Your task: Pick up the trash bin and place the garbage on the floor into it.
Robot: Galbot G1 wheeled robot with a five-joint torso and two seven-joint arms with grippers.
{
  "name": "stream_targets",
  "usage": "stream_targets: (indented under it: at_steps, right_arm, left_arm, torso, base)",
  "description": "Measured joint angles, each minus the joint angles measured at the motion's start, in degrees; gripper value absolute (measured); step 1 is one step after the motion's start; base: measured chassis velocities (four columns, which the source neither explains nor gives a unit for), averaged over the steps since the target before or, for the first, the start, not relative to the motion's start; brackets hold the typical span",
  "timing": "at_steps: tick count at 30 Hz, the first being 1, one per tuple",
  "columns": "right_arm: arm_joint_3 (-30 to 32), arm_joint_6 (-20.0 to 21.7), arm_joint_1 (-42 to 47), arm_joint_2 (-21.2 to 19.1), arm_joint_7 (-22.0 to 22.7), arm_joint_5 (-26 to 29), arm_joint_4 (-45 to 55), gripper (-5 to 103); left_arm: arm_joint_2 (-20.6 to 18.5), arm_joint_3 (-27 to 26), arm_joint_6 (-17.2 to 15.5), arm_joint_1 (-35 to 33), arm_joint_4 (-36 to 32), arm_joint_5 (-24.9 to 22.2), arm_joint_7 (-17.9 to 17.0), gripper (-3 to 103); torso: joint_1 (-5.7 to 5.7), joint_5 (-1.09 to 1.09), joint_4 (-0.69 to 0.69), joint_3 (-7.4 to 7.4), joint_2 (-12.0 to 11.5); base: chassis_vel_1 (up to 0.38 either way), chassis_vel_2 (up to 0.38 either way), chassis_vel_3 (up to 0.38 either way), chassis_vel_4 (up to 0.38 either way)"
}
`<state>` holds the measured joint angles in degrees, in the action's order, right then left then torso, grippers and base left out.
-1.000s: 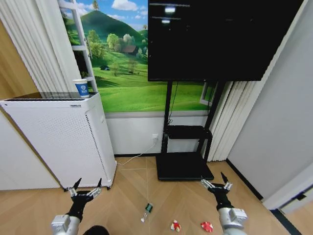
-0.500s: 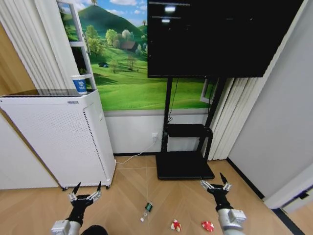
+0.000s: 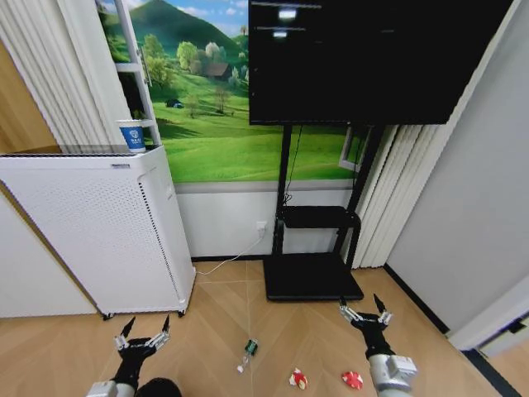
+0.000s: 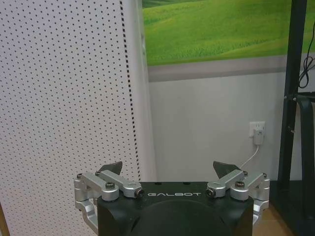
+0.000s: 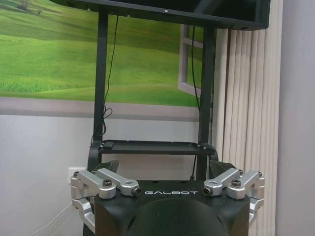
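Note:
The garbage lies on the herringbone floor [image 3: 223,331]: a small clear-green bottle [image 3: 248,351] and two red-and-white wrappers [image 3: 297,380] [image 3: 352,380]. My left gripper [image 3: 148,322] hovers open and empty left of the bottle, in front of the white appliance; its wrist view shows the open gripper [image 4: 169,167] facing the perforated panel. My right gripper [image 3: 360,306] is open and empty above the right wrapper, and in its wrist view the gripper [image 5: 164,166] faces the TV stand. A dark rounded shape [image 3: 157,387] at the bottom edge may be the trash bin; too little shows to tell.
A tall white perforated appliance [image 3: 91,231] with a blue-and-white cup [image 3: 132,136] on top stands at the left. A black TV stand [image 3: 312,277] and screen [image 3: 364,66] fill the middle. A white cable [image 3: 223,266] runs to a wall socket. A grey wall [image 3: 463,223] closes the right.
The whole picture has shifted a little, so the camera moved. My left gripper sits slightly lower in view. Both grippers stayed open, and the litter lies where it was.

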<state>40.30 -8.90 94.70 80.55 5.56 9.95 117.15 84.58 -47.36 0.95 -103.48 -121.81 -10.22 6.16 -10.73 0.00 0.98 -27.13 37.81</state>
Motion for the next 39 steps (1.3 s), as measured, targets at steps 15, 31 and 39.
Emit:
stream_targets:
  at_steps: [15,31,39]
  right_arm:
    - [2.13,-0.38,-0.5,0.26,1.34,-0.23,-1.3,100]
    - [2.15,-0.55,-1.81,0.63,1.58,-0.2,-3.09,100]
    - [2.48,-0.91,-2.06,0.53,1.58,-0.13,-3.93,100]
  left_arm:
    - [-1.71,-5.28,3.32,-9.89,0.5,-2.63,9.88,100]
    - [0.46,-9.55,-0.5,-19.07,-0.1,-9.57,4.61,99]
    - [2.51,-8.64,-8.54,-21.33,-3.6,-16.05,-3.66,98]
  torso:
    - [1.6,0.0,0.01,2.32,-3.89]
    - [3.18,0.0,0.01,4.55,-7.71]
    - [3.81,0.0,0.02,5.51,-9.29]
  base:
    - [0.0,0.0,0.0,0.0]
    - [0.0,0.0,0.0,0.0]
    - [0.0,0.0,0.0,0.0]
